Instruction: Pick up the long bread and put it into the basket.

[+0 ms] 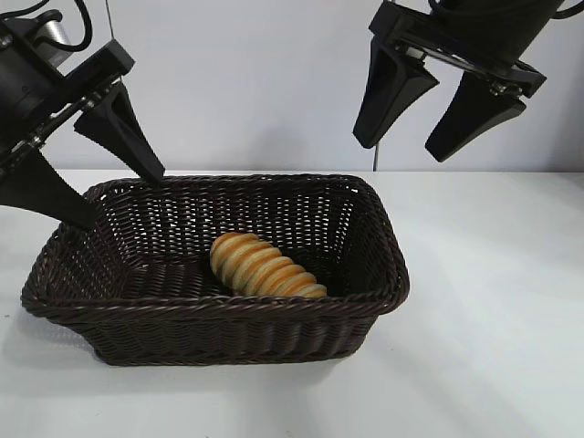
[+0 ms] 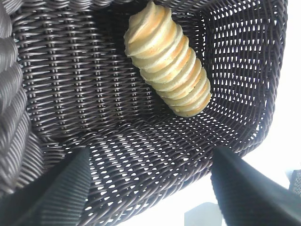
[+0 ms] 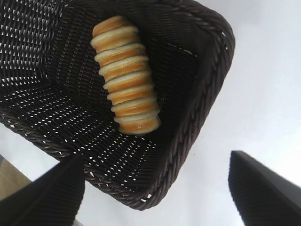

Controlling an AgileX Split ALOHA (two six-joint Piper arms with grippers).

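The long bread [image 1: 263, 266], golden with orange and cream spiral ridges, lies on the floor of the dark brown wicker basket [image 1: 374, 301], toward its right end. Both wrist views show the same: the bread [image 2: 168, 59] [image 3: 124, 73] rests inside the basket [image 2: 84, 80] [image 3: 207, 94], free of any finger. My left gripper [image 1: 121, 193] hangs open over the basket's left rim, empty. High above the basket's far right corner, my right gripper [image 1: 401, 144] is open and empty too. In the wrist views the left gripper [image 2: 150, 186] and right gripper [image 3: 157, 186] each show two spread black fingers.
The basket stands on a white table [image 1: 493, 301] in front of a plain white wall. Open tabletop stretches to the right of the basket and in front of it.
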